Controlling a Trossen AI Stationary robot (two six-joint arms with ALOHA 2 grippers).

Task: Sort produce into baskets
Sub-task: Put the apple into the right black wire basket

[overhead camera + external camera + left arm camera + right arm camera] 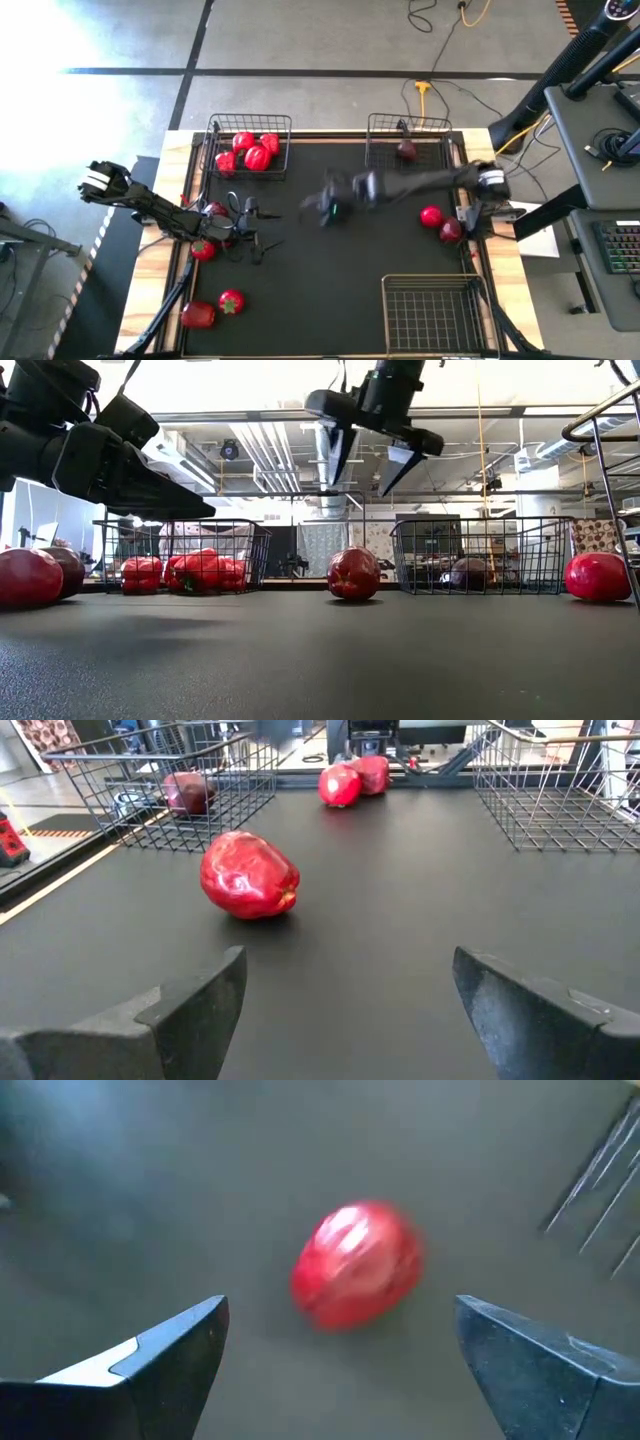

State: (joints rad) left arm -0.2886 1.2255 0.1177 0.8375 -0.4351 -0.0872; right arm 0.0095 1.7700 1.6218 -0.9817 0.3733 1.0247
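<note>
A glossy red piece of produce (pixel 355 1265) lies alone on the black mat, mid-table (pixel 353 573). My right gripper (pixel 362 478) hangs open well above it, fingers pointing down; in the high view this blurred arm (pixel 345 195) covers the piece. My left gripper (pixel 260 230) rests open and low at the table's left, facing the same piece (pixel 248 875) from a distance. The far left basket (pixel 250 128) holds several red peppers (pixel 252 152). The far right basket (pixel 408 128) holds one maroon fruit (pixel 406 150). The near right basket (pixel 432 312) holds nothing.
A red piece (pixel 432 215) and a darker one (pixel 450 231) lie near the right arm's base. Two tomatoes (pixel 203 250) (pixel 231 300) and a pepper (pixel 198 315) lie at the near left, another red piece (pixel 215 209) by the left arm.
</note>
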